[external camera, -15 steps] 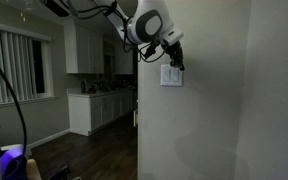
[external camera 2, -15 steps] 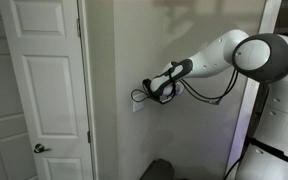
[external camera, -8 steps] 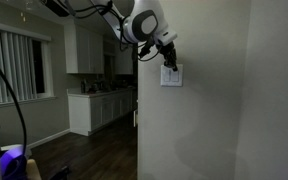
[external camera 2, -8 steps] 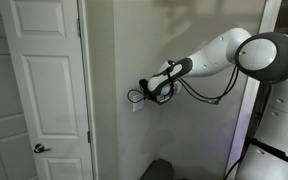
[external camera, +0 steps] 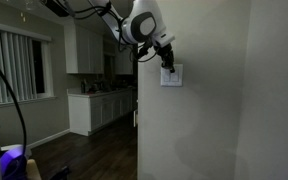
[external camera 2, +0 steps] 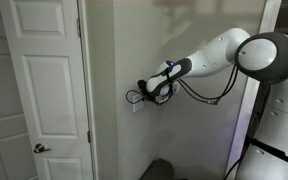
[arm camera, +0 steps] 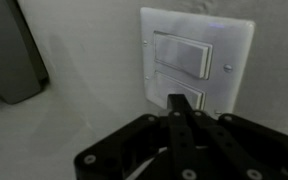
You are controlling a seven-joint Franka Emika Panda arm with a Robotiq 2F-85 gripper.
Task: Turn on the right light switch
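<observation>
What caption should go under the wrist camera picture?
Gripper, jaws shut, aimed at the lower paddle of a white two-switch wall plate.

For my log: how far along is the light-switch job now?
Done: the black gripper is at the small white wall plate. In hand: its shut jaws touch one tall white rocker paddle. Left: flipping it is not visibly finished; then pulling away.

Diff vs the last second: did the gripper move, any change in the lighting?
The gripper edged in closer to the wall plate, mostly in the first half second. Its shut fingers now point at one paddle in the wrist view. Nothing was grasped or released. The door, the plate and the dim room lighting look unchanged.
</observation>
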